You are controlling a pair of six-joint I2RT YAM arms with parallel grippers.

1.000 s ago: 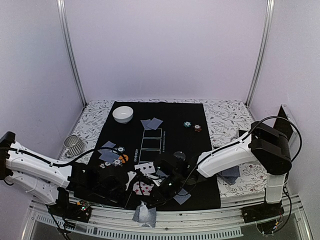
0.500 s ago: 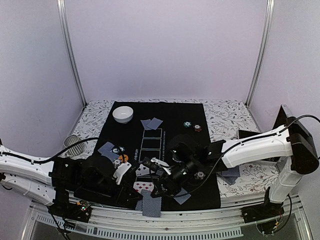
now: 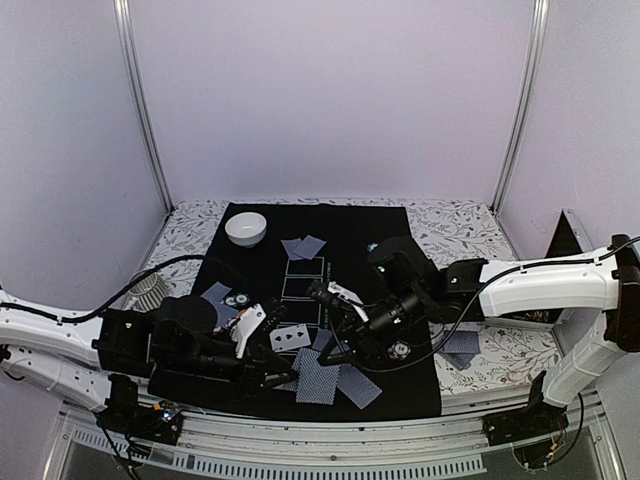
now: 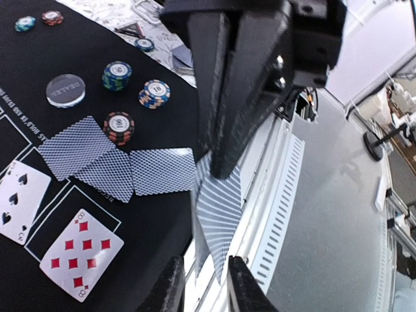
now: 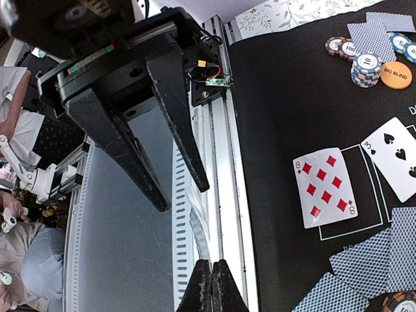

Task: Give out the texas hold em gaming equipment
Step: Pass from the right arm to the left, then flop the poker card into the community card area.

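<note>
My right gripper (image 5: 212, 263) is shut on one end of a grey-blue-backed playing card (image 5: 203, 214), held over the table's near rail. My left gripper (image 4: 205, 263) is open, its fingers on either side of the card's (image 4: 218, 214) other end; I cannot tell if they touch it. In the top view the card (image 3: 318, 380) hangs between the left gripper (image 3: 275, 378) and the right gripper (image 3: 335, 352). The eight of diamonds (image 4: 81, 253) and three of spades (image 4: 19, 192) lie face up on the mat. Chip stacks (image 4: 119, 125) and a dealer disc (image 4: 65, 90) lie beyond.
Face-down cards (image 4: 162, 170) lie on the black mat (image 3: 340, 225) near its front edge. An orange big-blind disc (image 5: 396, 75) sits by a chip stack (image 5: 366, 67). A white bowl (image 3: 246, 228) stands at the back left, a metal cup (image 3: 148, 290) at the left.
The card has risen from the front rail toward the mat's edge. Both arms have swung toward the back and the right, and the right gripper now holds the card.
</note>
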